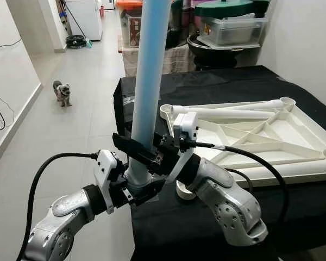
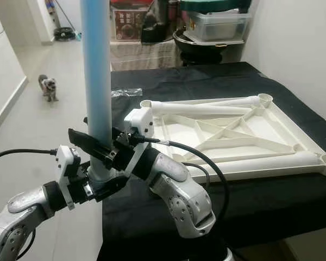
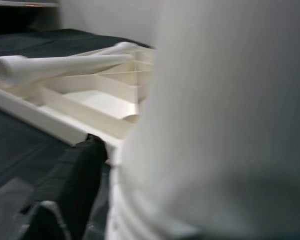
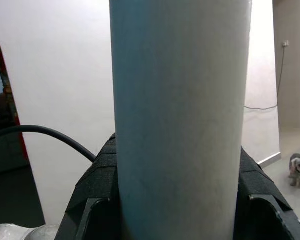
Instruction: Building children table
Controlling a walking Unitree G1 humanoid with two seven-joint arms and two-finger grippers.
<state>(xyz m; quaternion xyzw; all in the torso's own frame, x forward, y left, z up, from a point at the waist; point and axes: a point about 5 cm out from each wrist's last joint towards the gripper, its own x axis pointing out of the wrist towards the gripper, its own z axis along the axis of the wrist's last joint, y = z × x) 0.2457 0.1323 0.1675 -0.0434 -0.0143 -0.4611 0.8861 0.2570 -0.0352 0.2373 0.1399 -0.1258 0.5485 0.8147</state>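
Pale-blue plastic, a long round table leg (image 1: 151,70) stands nearly upright between the two pincers, its grey threaded lower end just off the near corner of the white ribbed plastic tabletop (image 1: 271,136) that lies upside down on the black-draped work surface (image 1: 217,81). The right gripper (image 1: 140,151) pinches the leg from the robot's right, its black fingers wrapped on both sides of the tube, as the right wrist view confirms. Just below it, the left gripper (image 1: 137,191) clasps the leg's grey base, fingers pressed to it.

To seat this leg well, the base likely needs to be carried toward the open round socket (image 1: 186,191) at the tabletop's corner, just beyond the right pincer's wrist, kept plumb over it and then turned or pushed in; a tilt would probably jam the thread. A second white leg (image 1: 223,112) lies across the tabletop, farther off.

Both silver forearms reach inward and meet low at the leg, elbows bent, wrists turned so the fingers lie roughly level.
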